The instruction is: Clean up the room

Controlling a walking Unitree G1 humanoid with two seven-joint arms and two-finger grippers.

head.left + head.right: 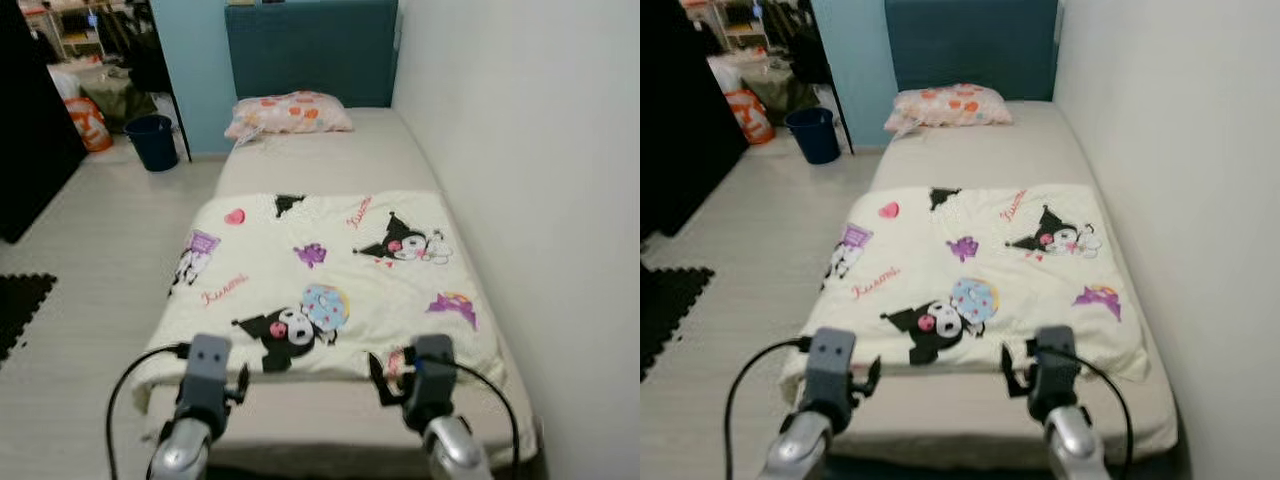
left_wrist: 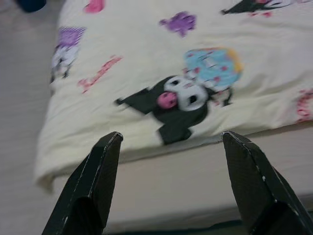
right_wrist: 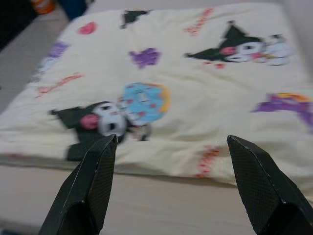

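Gripping the blanket [image 1: 330,275] hem probably works best: both grippers, left [image 2: 168,183] and right [image 3: 171,183], hover wide-open near it.

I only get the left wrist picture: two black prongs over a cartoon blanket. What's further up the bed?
Observer: A pillow with orange spots lies at the head, against a dark teal headboard.
Operator: Is the other arm around?
Observer: Yes, the right gripper hovers open over the blanket's near edge, level with the left gripper.
Operator: Anything on the floor?
Observer: A dark blue bin stands left of the bed's head.
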